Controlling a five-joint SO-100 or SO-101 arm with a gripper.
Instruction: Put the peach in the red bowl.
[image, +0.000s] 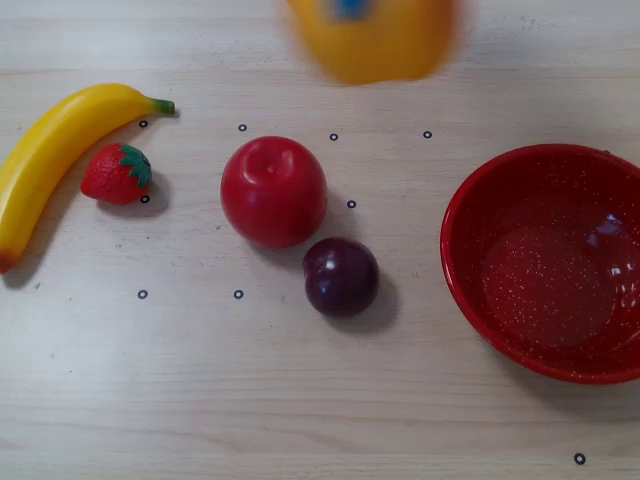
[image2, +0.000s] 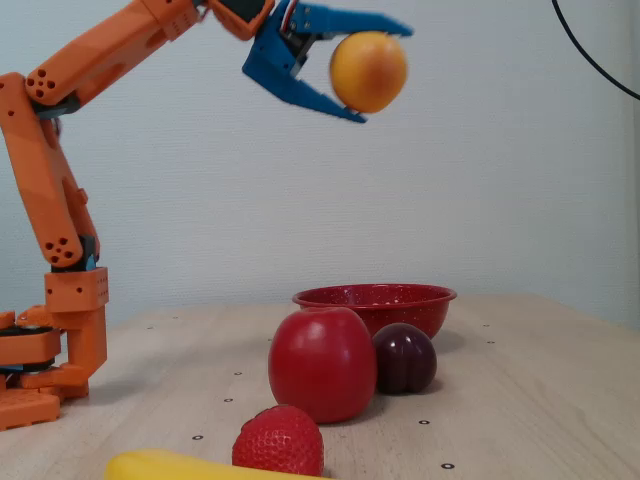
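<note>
your arm (image2: 90, 70) is raised high in the fixed view, its orange links climbing from the base (image2: 45, 350) at the left and reaching rightward near the top of the frame. the blue gripper (image2: 380, 70) points to the right and is clamped on the peach (image2: 368, 72), one finger over the top of it and the other under it, so the fruit hangs well above the table (image2: 530, 400). in the overhead view the peach (image: 372, 38) shows as a blurred yellow-orange shape at the top edge, above and right of the apple (image: 273, 191), with a small patch of blue showing at the very top of it.

the peach is smooth and round. the red bowl (image: 480, 300) is glossy, wide and speckled with fine white, and it sits at the right edge of the overhead view, its rim cut off by the frame. the apple is shiny red and the largest fruit; the dark purple plum (image: 341, 276) sits just beside it, lower right, with a crease down its middle. a bumpy strawberry (image: 117, 173) with a green cap lies right against the curved yellow banana (image: 60, 155) at the left.

the table is pale wood grain dotted with small black ring marks. between the plum and the red bowl there is a bare strip of table, and the whole lower band of the overhead view is open. in the fixed view the red bowl (image2: 375, 303) stands behind the apple (image2: 321, 364) and plum (image2: 405, 358).
</note>
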